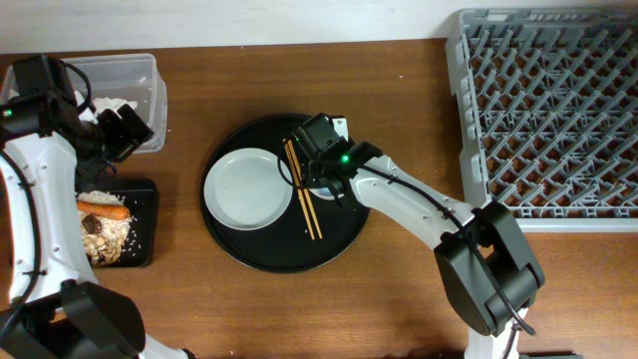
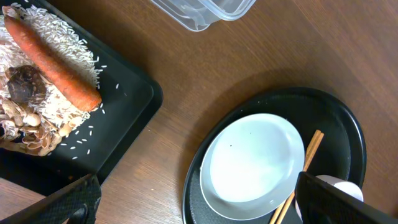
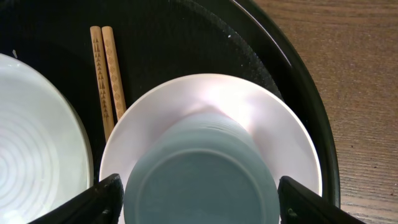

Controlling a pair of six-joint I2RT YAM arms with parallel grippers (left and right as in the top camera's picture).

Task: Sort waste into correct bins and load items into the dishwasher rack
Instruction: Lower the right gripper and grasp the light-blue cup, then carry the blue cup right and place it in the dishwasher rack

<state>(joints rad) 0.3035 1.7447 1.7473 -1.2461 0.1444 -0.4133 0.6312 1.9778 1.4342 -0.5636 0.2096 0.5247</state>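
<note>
Your right gripper (image 3: 198, 202), jaws closed, grips the light blue cup (image 3: 202, 171) on the round black tray (image 1: 339, 244); lifting toward the rack (image 1: 558, 110) seems next. Left gripper (image 2: 196, 199) hangs open.

Empty pale dish (image 1: 247, 187) and chopsticks (image 1: 303, 202) lie beside the upturned blue cup (image 3: 200, 175).

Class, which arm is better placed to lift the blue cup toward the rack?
Right. Its tool grips the light blue cup, with the dishwasher rack on its side. The left tool sits by the black tray.
</note>
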